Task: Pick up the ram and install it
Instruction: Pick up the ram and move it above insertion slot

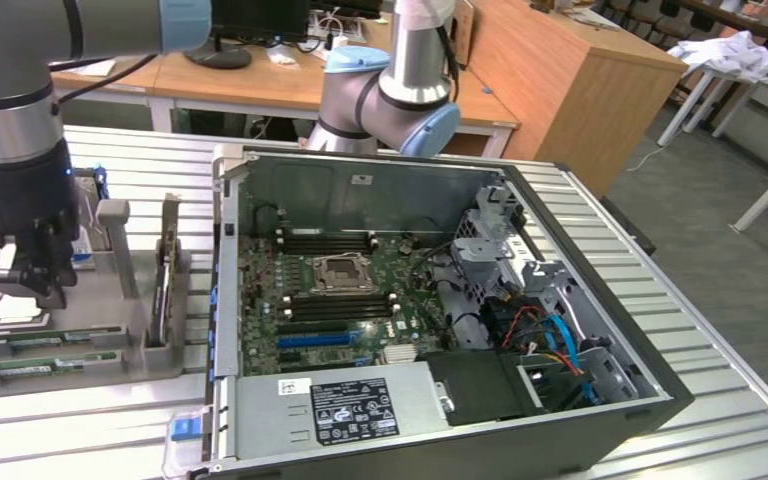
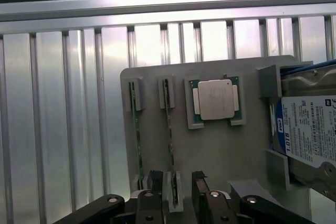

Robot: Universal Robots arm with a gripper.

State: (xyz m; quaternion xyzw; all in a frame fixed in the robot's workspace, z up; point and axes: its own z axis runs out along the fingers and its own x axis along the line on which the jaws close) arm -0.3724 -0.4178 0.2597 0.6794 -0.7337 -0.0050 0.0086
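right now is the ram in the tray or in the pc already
In the tray: both ram sticks sit on edge in the grey tray, outside the computer case; the open gripper is over one.

The arm is silver-grey tubing with pale-blue joint caps, a black wrist and black fingers with bright screw heads.

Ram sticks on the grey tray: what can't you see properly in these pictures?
1. Wrist view: one ram stick has its end hidden behind the open tool.
2. Wrist view: the hard drive is cut off by the picture's edge.
3. Exterior view: each ram stick's chips are too small to make out, and the tool covers part of the tray.
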